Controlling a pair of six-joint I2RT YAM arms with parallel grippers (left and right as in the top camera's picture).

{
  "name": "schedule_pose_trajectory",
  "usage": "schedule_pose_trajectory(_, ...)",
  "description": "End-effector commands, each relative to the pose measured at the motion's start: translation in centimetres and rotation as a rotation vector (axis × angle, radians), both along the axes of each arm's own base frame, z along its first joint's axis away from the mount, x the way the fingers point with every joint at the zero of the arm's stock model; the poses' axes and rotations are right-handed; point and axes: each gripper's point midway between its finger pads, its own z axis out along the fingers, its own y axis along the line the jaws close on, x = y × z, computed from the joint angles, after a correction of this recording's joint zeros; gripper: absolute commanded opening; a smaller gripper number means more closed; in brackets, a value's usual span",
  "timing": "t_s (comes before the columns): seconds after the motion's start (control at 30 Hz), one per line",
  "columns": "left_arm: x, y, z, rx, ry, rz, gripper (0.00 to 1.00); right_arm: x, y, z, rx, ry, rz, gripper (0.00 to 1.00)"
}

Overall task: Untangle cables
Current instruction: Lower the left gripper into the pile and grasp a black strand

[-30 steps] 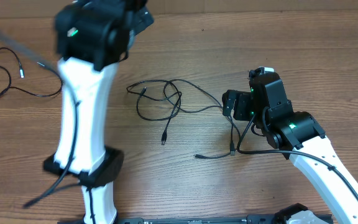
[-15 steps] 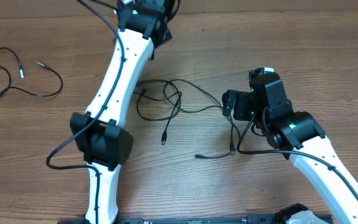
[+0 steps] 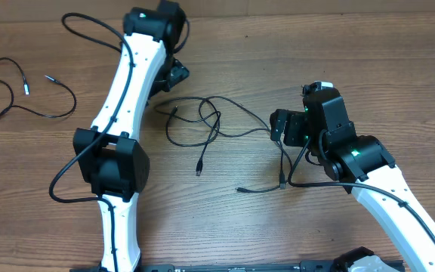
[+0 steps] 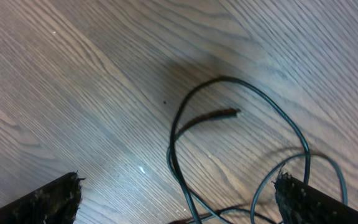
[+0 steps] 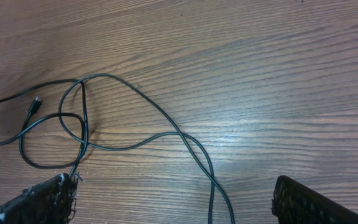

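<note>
Overhead, on the table [image 3: 353, 53], the left gripper [image 3: 174, 77] hangs over the left loop of the tangled cables [image 3: 216, 113] and the right gripper [image 3: 276, 126] over their right side. Both have jaws wide apart and empty. A separate cable [image 3: 44, 115] lies far left.

Overhead looks straight down; both close wrist views share its tangled cables [image 3: 216, 117].

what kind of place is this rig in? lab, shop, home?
Probably a robotics lab bench, though no room beyond it shows. Cues: a bare wood-grain table, a white left arm and right arm working over it, and thin black cables laid out: a tangled cluster mid-table, a separate cable far left.
</note>
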Motion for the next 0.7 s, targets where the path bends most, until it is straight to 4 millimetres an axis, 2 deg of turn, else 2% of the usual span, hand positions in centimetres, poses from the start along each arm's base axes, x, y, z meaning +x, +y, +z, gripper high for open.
schedule_pose_trajectory(0.0, -0.2, -1.2, 0.9, -0.036, -0.033, 0.031, 1.00, 0.3, -0.1, 0.4, -0.003, -0.015, -0.004, 1.00)
schedule_pose_trajectory(0.13, 0.6, -3.3, 1.2, -0.015, -0.093, -0.024, 1.00, 0.3, -0.1, 0.4, -0.003, -0.015, -0.004, 1.00)
schedule_pose_trajectory(0.3, 1.0, -4.8, 1.9, -0.007, -0.142, -0.059, 1.00, 0.3, -0.1, 0.4, -0.003, -0.015, -0.004, 1.00)
schedule_pose_trajectory(0.4, 1.7, -5.3, 3.5, -0.038, -0.213, -0.062, 1.00, 0.3, -0.1, 0.4, -0.003, -0.015, -0.004, 1.00)
schedule_pose_trajectory(0.53, 2.2, -4.7, 10.0, 0.001, -0.428, -0.083, 1.00, 0.3, -0.1, 0.4, -0.002, -0.015, -0.004, 1.00)
schedule_pose_trajectory(0.57, 2.1, -4.5, 10.9, 0.013, -0.454, -0.091, 1.00, 0.3, -0.1, 0.4, -0.002, -0.015, -0.004, 1.00)
schedule_pose_trajectory(0.6, 1.9, -4.4, 11.1, 0.016, -0.457, -0.091, 1.00, 0.3, -0.1, 0.4, -0.003, -0.015, -0.004, 1.00)
schedule_pose_trajectory(0.67, 1.6, -4.3, 10.1, 0.019, -0.446, -0.081, 0.99, 0.3, -0.1, 0.4, -0.003, -0.015, -0.004, 1.00)
